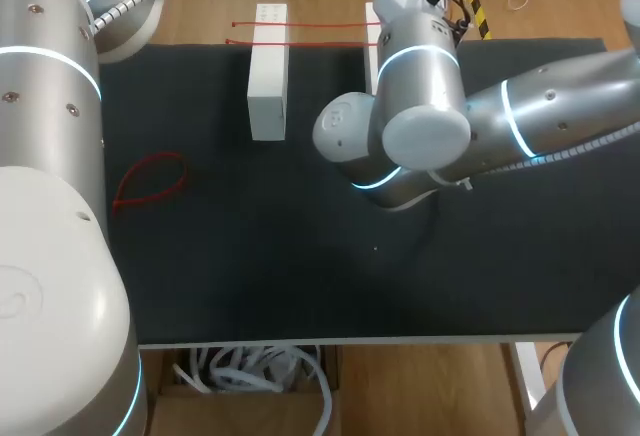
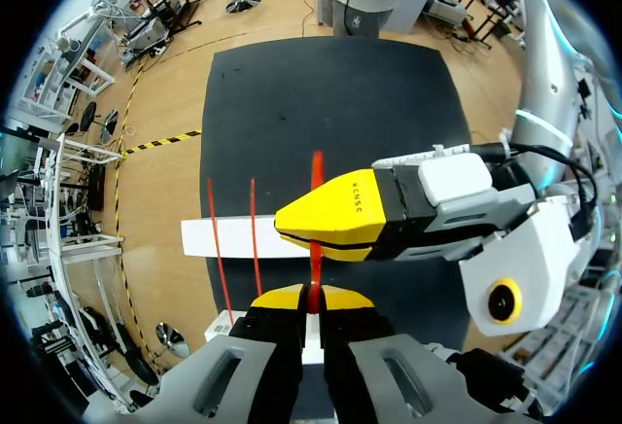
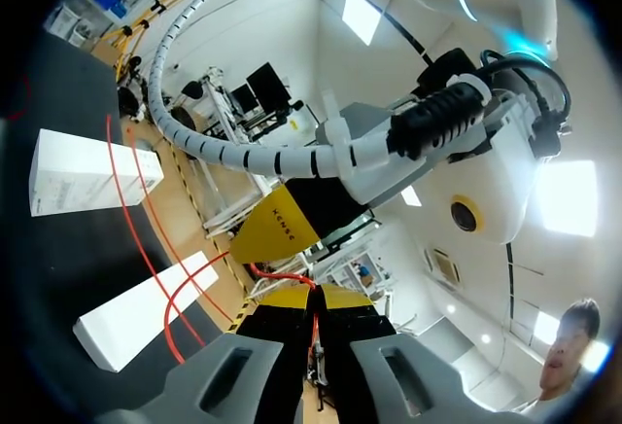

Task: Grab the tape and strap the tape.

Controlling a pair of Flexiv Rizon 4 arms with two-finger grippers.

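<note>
The tape is a thin red strap. In the left wrist view my left gripper (image 2: pixel 311 298) is shut on one red tape (image 2: pixel 317 166), which runs upright between its yellow tips. My right gripper's yellow finger (image 2: pixel 340 215) lies across that tape just ahead. In the right wrist view my right gripper (image 3: pixel 313 298) is shut on a red tape (image 3: pixel 282 276) that curls away toward a white block (image 3: pixel 146 312). The left gripper's yellow finger (image 3: pixel 272 229) is close ahead. In the head view my right arm (image 1: pixel 420 86) hides both grippers at the back of the mat.
Two white blocks (image 1: pixel 268 86) (image 1: pixel 372 46) stand at the back of the black mat (image 1: pixel 300 256), with red tapes (image 1: pixel 320 26) stretched across them. A loose red tape loop (image 1: pixel 150 181) lies on the mat's left side.
</note>
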